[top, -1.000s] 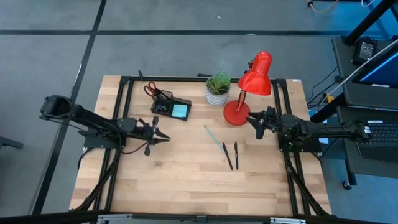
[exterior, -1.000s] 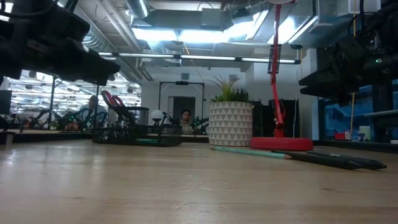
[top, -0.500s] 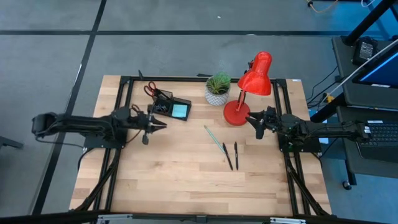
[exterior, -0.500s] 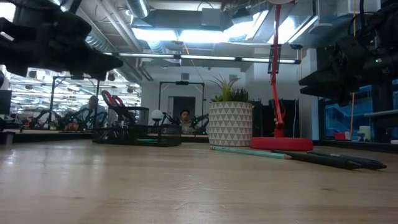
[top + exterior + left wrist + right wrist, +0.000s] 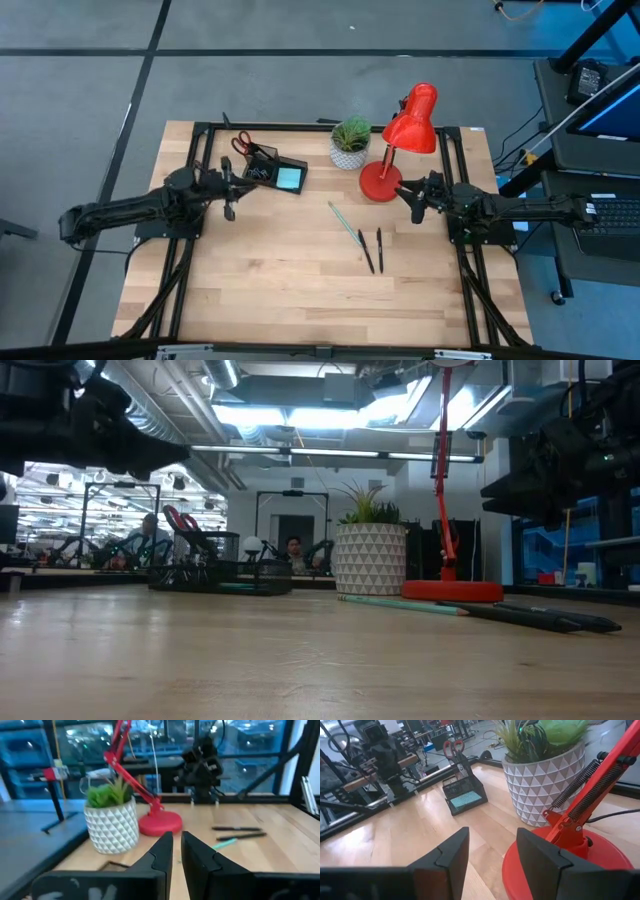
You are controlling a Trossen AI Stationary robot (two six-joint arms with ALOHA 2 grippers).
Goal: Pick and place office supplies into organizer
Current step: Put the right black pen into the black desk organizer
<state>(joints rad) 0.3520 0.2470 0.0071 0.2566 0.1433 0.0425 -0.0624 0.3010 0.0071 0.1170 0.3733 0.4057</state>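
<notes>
organizer (image 5: 274,173) sits near the worktop's far edge, scissors (image 5: 243,143) standing in it. left gripper (image 5: 238,189), fingers nearly closed and empty, hovers just beside it; right gripper (image 5: 410,199) waits open by the lamp (image 5: 400,140). teal pencil (image 5: 345,222) and pens (image 5: 372,248) lie mid-worktop.

No readable text, labels or numbers anywhere

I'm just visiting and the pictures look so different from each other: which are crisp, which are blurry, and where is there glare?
High view: evenly lit and crisp; lamp and pens sharp. Low view: ceiling lights glare, the near table soft, the arms dark silhouettes. Left wrist view: blurred throughout, the plant fuzzy. Right wrist view: organizer fairly clear, the near fingers soft.
</notes>
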